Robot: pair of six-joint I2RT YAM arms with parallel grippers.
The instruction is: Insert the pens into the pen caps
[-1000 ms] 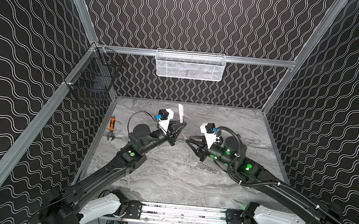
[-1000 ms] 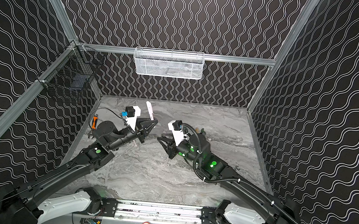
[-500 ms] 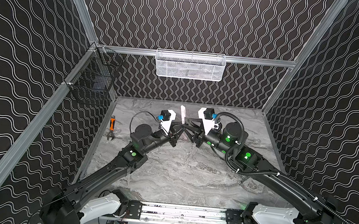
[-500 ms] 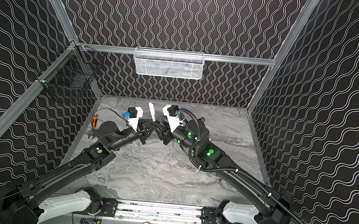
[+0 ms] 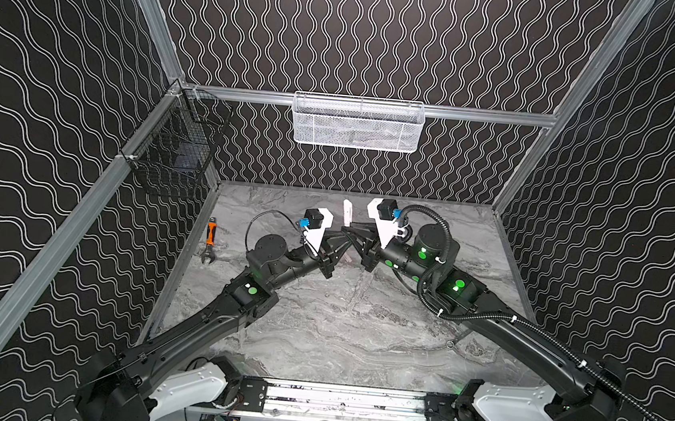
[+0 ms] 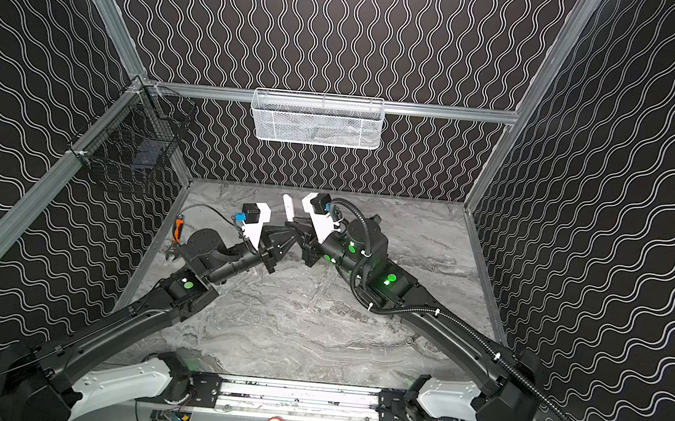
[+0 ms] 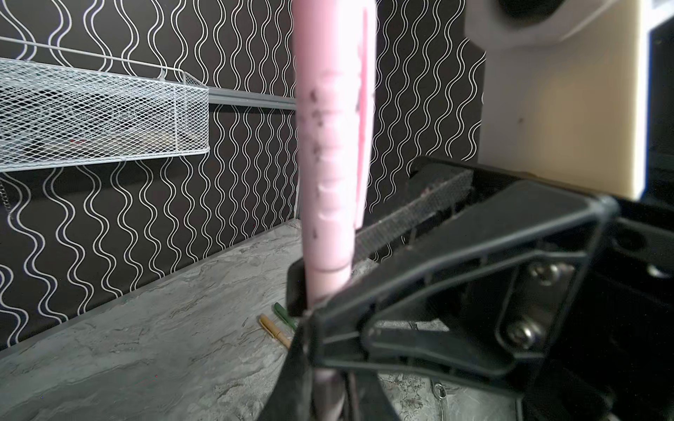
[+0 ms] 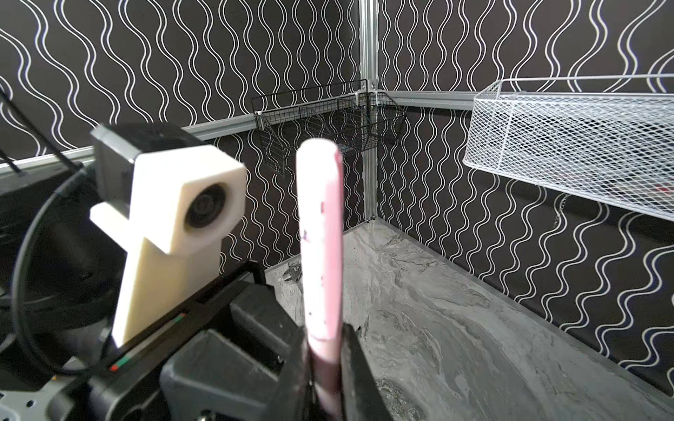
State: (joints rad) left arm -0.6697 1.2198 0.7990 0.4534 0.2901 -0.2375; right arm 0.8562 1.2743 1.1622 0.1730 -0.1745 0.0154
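A pale pink pen [image 5: 347,212] [image 6: 288,207] stands upright above the table's back middle with a pale pink pen cap [image 7: 333,145] [image 8: 321,226] on its upper end. My left gripper [image 5: 345,242] [image 6: 291,237] [image 7: 324,386] is shut on the pen's lower body. My right gripper [image 5: 352,231] [image 6: 290,226] [image 8: 324,361] meets it from the other side and is shut on the same pen just under the cap's rim. A gold-tan pen [image 7: 274,329] and a dark green pen [image 7: 285,315] lie side by side on the table beyond, partly hidden by the left gripper's fingers [image 7: 412,215].
An orange-handled wrench [image 5: 210,238] [image 6: 177,231] lies by the left wall. On the back wall hangs a white mesh basket [image 5: 358,123] [image 6: 316,120], and a black wire basket [image 5: 174,151] is fixed to the left wall. A metal wrench [image 5: 450,344] lies at right.
My right gripper has swung left and up from the table's middle to the upright pink pen and shut on it. The left gripper has kept hold of the pen and shifted slightly right.
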